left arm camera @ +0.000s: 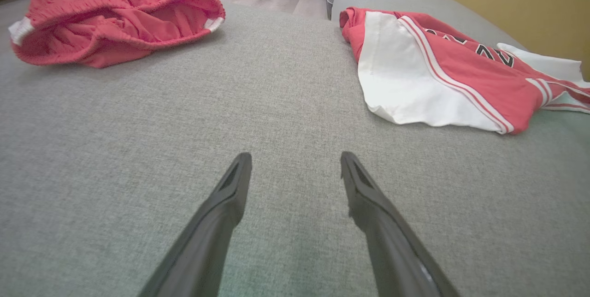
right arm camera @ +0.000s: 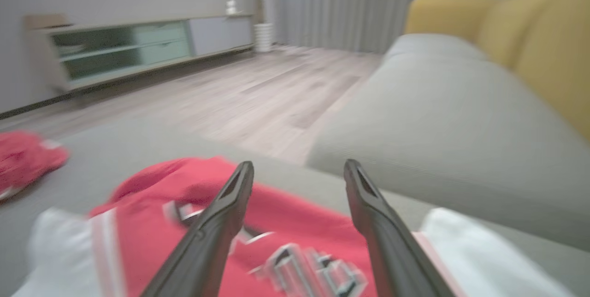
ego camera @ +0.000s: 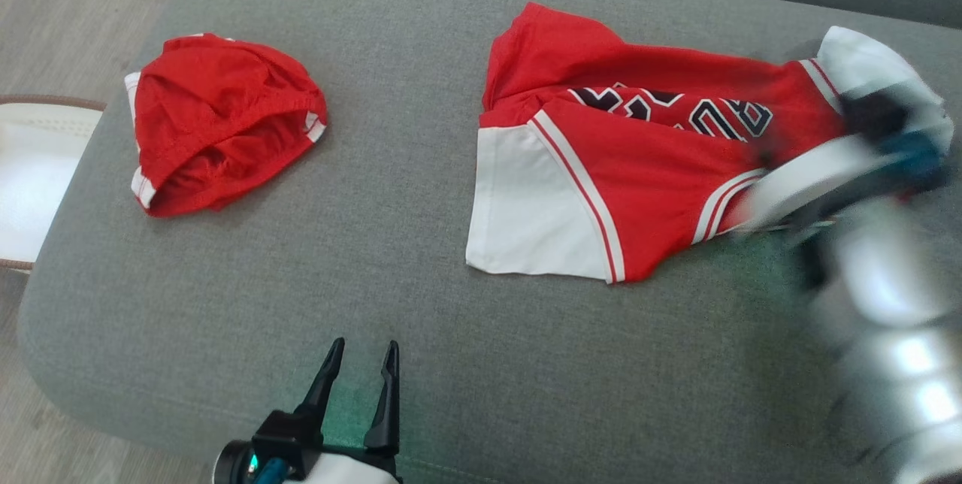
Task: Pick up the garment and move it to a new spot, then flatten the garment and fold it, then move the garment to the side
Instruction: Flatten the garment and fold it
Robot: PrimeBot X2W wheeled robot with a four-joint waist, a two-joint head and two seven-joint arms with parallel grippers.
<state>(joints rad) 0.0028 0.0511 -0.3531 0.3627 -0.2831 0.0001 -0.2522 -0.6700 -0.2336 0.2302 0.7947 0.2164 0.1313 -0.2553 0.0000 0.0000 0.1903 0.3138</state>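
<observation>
Jersey [ego camera: 639, 161] is found rumpled right of centre on the cushion [ego camera: 421, 304]. Shorts [ego camera: 218, 123] are seen far left, well apart. Left gripper [ego camera: 364, 349] is held spread over bare cushion; right gripper [right arm camera: 299, 168] is spread above the jersey. Opposite hems should be pinched and drawn apart evenly.

Grey sofa seat [ego camera: 376, 304], pale wood floor [right arm camera: 258, 89], yellow back cushions [right arm camera: 530, 34], low cabinet [right arm camera: 124, 48], grey curtains [right arm camera: 332, 2].
</observation>
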